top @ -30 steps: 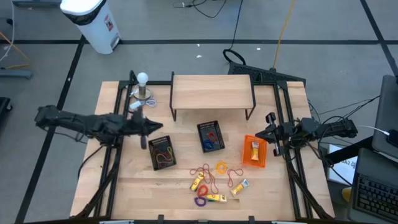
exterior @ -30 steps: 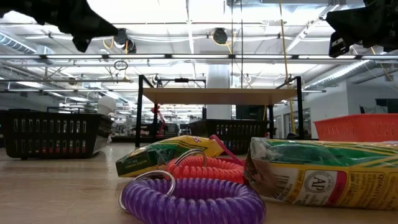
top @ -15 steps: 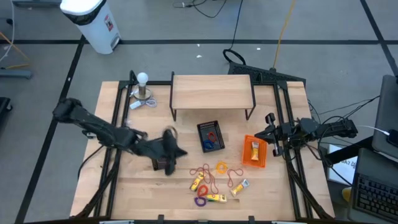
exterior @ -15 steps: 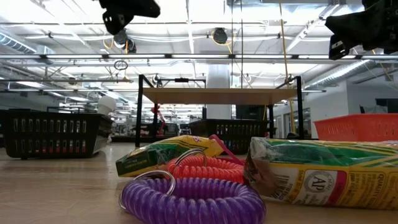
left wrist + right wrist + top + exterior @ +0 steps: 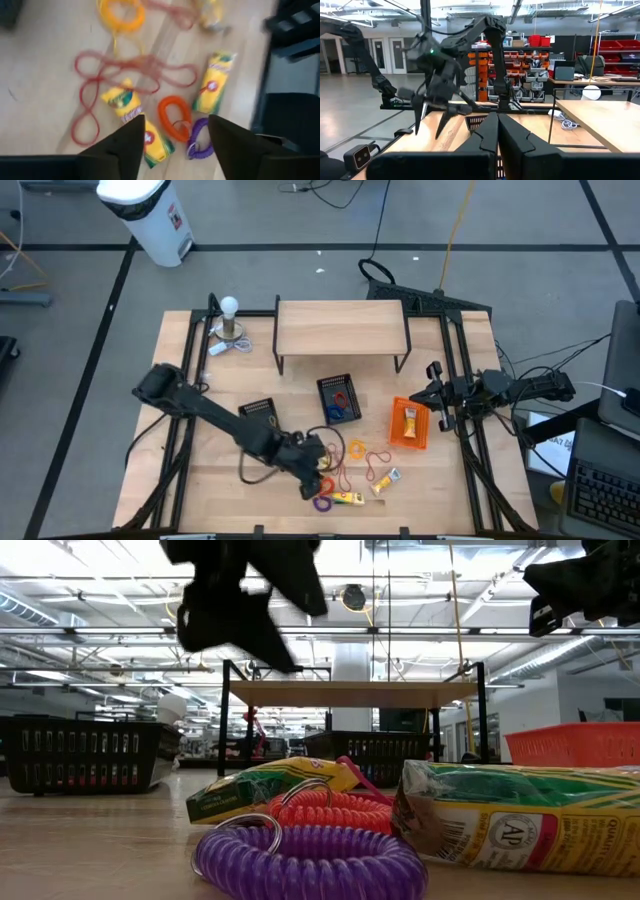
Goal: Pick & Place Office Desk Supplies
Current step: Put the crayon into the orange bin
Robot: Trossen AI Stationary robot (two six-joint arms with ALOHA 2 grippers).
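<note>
Loose supplies (image 5: pixel 345 470) lie scattered on the counter's (image 5: pixel 430 480) near middle, directly beneath the left gripper (image 5: pixel 312 465), jaws spread wide and empty, while the right gripper (image 5: pixel 432 393), jaws closed, waits far off at the right edge.

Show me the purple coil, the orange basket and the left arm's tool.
purple coil (image 5: pixel 310 864): low view, front of its coiled band.
orange basket (image 5: pixel 397 434): high view, its side wall nearest the black baskets.
left tool (image 5: pixel 175 134): left wrist view, gap midway between its two dark fingertips, standing apart above the supplies.
</note>
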